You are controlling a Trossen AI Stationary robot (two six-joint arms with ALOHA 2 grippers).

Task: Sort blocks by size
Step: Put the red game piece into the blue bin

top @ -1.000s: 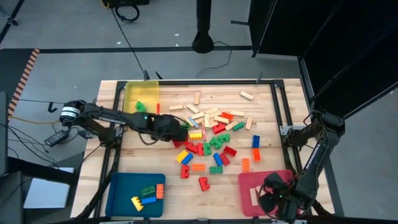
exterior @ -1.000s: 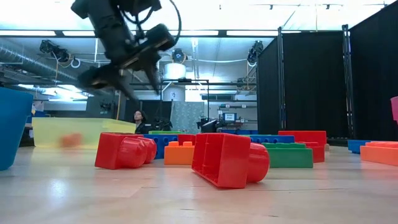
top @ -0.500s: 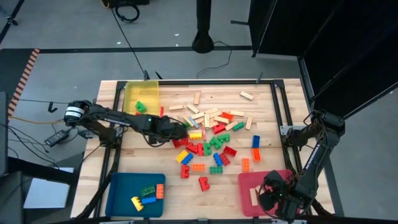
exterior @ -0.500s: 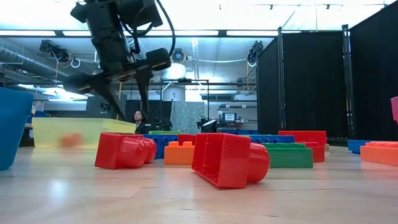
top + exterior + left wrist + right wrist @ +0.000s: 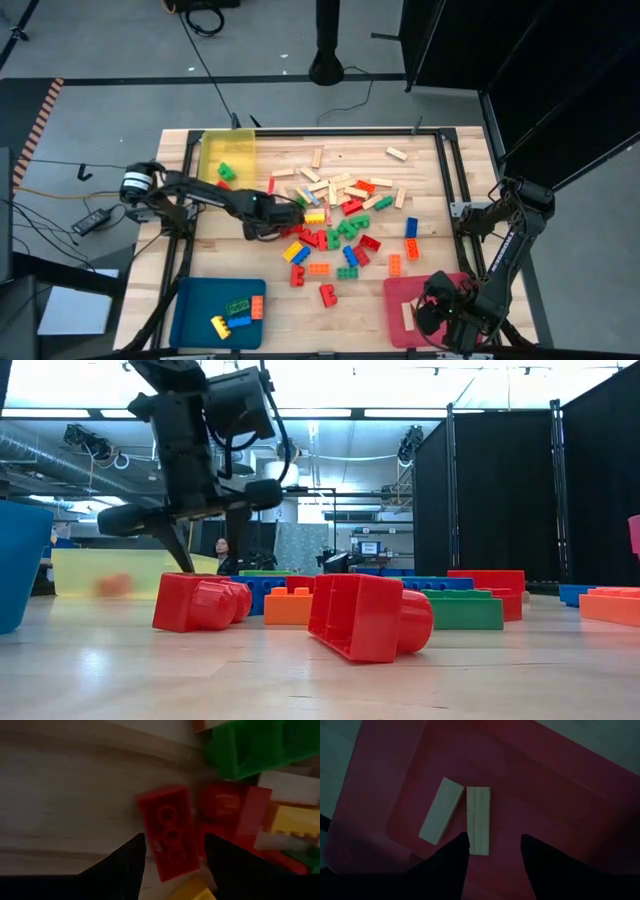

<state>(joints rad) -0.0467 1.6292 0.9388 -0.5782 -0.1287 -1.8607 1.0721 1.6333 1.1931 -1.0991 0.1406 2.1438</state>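
Many studded blocks in red, green, blue, yellow and orange (image 5: 340,230) lie in a pile mid-table, with pale wooden bars (image 5: 330,185) on its far side. My left gripper (image 5: 272,220) hangs open at the pile's left edge. Its fingers stand on either side of a narrow red brick (image 5: 167,832), above it (image 5: 205,555), and the brick lies flat on the table, studs down. My right gripper (image 5: 438,315) waits open over the pink tray (image 5: 400,290). Two wooden bars (image 5: 479,820) lie flat in that tray.
A yellow tray (image 5: 228,150) at the far left holds a green block (image 5: 226,171). A blue tray (image 5: 195,310) at the near left holds a few blocks. Loose red bricks (image 5: 365,615) lie near the front edge. A black frame borders the table. A person stands in the room behind.
My left gripper has gone down and a little toward the table's near edge, onto the pile's left edge, and has turned about so that its fingers point down over the red brick. No block has moved.
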